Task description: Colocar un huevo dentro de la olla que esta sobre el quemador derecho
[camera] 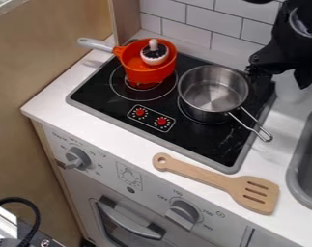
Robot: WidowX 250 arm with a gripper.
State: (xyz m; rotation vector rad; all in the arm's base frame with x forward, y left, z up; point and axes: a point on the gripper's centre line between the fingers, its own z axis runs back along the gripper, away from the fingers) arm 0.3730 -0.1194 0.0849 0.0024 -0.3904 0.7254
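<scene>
Your gripper has its fingers spread wide above the counter's back part. Beside and partly below it lies the black cooktop; the grey sink is nearer the camera. Right beside your gripper, the steel pot sits upright on the right burner. Past that pot stands the orange pot. Well in front of your gripper lies the wooden spatula. Inside the orange pot is a white-and-dark knobbed piece; you can't tell if it's the egg.
</scene>
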